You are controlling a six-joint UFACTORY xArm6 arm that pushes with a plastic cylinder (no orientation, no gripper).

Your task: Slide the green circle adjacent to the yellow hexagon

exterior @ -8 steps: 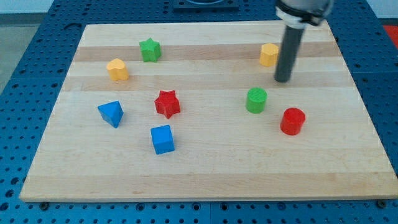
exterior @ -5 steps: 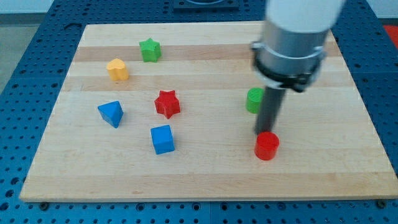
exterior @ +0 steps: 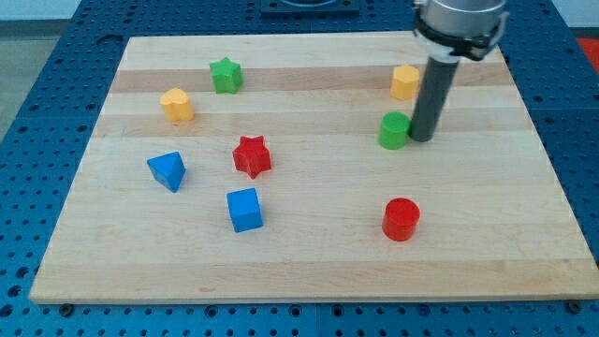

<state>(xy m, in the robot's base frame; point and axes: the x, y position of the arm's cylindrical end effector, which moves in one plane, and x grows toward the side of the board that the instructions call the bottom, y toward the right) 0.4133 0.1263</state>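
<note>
A robotics laboratory bench is shown. A pale wooden board (exterior: 309, 253) is laid on a blue metal base plate (exterior: 37, 112) drilled with a regular grid of holes, of the kind used for fixing test apparatus; the plate is seen along all edges of the frame. Small coloured test blocks are scattered over the board, and a dark rod on a grey machine mount (exterior: 460, 17) is seen at upper right.

Sitting on the bench (exterior: 309, 271): eight blocks. Two are showing red: star (exterior: 251, 155), cylinder (exterior: 401, 219). Two green: star (exterior: 225, 75), circle (exterior: 394, 131). Two blue: cube (exterior: 244, 210), triangular prism (exterior: 168, 170). Two yellow: hexagon (exterior: 404, 82), rounded block (exterior: 176, 104).
</note>
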